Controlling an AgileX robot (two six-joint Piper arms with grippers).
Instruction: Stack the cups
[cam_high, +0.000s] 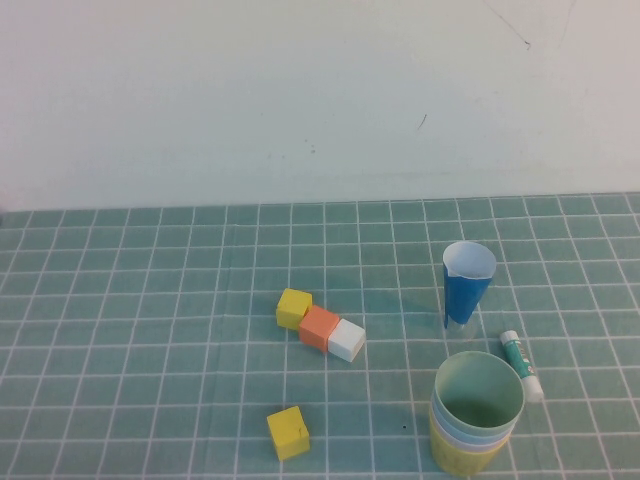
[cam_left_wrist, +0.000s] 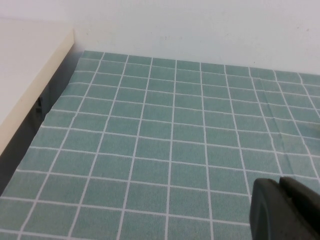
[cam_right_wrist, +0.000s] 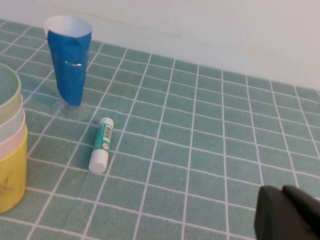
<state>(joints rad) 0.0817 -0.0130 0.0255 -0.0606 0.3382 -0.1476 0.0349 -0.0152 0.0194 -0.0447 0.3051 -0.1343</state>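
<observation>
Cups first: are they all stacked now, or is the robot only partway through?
It looks finished. The cups sit nested in one stack, green on top, then blue, pink and yellow. Nothing is in hand: the left claw and right claw are shut, holding nothing, away from the stack. The dark blue cone cup stands apart.

We look down on a flat table covered by a teal-green mat with a white square grid (cam_high: 150, 330), which fills the near part of the high view from nine o'clock to three o'clock. At twelve o'clock rises a plain off-white wall (cam_high: 300, 90), bearing a few small dark scuffs and a thin scratch toward one o'clock. In the left wrist view a cream-coloured board with a pale edge (cam_left_wrist: 30, 75) stands just beside the mat. Light is soft and even.
</observation>
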